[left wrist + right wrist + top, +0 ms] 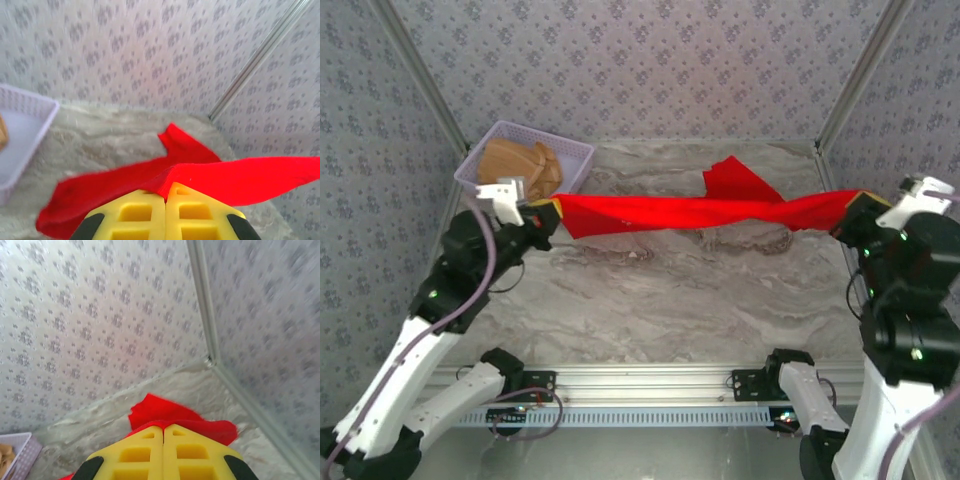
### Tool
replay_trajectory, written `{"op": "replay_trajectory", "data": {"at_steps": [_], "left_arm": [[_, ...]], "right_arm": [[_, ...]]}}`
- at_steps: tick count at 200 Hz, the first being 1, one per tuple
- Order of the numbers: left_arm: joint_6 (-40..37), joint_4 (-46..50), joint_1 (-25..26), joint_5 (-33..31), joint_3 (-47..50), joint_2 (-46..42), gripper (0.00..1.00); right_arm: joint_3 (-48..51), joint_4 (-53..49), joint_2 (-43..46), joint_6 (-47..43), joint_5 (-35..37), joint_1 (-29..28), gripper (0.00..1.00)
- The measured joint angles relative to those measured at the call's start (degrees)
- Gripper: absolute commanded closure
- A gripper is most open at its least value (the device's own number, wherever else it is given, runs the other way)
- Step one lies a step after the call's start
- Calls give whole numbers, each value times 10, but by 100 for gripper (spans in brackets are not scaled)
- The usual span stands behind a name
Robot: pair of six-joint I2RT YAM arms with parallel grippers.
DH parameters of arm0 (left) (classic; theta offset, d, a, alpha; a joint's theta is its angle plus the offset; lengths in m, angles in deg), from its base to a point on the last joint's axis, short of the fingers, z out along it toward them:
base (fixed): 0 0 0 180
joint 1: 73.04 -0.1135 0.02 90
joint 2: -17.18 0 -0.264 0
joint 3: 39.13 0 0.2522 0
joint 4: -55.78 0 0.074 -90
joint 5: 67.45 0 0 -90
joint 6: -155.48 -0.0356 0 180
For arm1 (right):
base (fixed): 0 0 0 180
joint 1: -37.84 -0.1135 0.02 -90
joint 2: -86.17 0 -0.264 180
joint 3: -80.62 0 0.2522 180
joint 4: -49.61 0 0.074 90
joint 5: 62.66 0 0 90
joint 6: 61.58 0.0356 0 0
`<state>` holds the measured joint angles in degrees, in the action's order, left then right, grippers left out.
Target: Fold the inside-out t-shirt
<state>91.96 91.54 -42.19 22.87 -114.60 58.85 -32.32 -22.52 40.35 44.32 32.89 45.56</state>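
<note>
The inside-out t-shirt is a bright red cloth stretched in a twisted band above the marble table, held at both ends. My left gripper is shut on its left end; in the left wrist view the yellow jaws pinch a bunched edge of the t-shirt. My right gripper is shut on the right end; the right wrist view has the yellow jaws closed with the red t-shirt at their tips. A flap of the shirt lies toward the back.
A lavender basket with a tan folded garment stands at the back left, close behind my left gripper. Patterned walls enclose the table on three sides. A metal rail runs along the near edge.
</note>
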Motion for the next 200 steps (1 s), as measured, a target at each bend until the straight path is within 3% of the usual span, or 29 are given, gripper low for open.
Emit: {"op": "replay_trajectory", "data": {"at_steps": [36,65,87,106,148,173,200], "left_arm": [[-34,75,0,-15,-126,-21,100],[-61,95,-1,-30,-196,18,100],[-79,100,-28,-34,-224,92,100],[-80,98,-88,-11,-244,169,100],[-78,83,-164,24,-308,355,100],[-80,80,-173,39,-430,463,100],[-84,84,-174,57,-627,574,100]], "right_arm": [[-177,-52,-19,-45,40,-2,100],[-250,-53,-47,-65,64,-14,100],[-263,-40,-88,-79,77,-23,100],[-272,-16,-146,-89,82,-25,100],[-277,98,-309,-98,63,-28,100],[-335,154,-429,-95,39,-20,100],[-503,182,-571,-64,-3,3,100]]}}
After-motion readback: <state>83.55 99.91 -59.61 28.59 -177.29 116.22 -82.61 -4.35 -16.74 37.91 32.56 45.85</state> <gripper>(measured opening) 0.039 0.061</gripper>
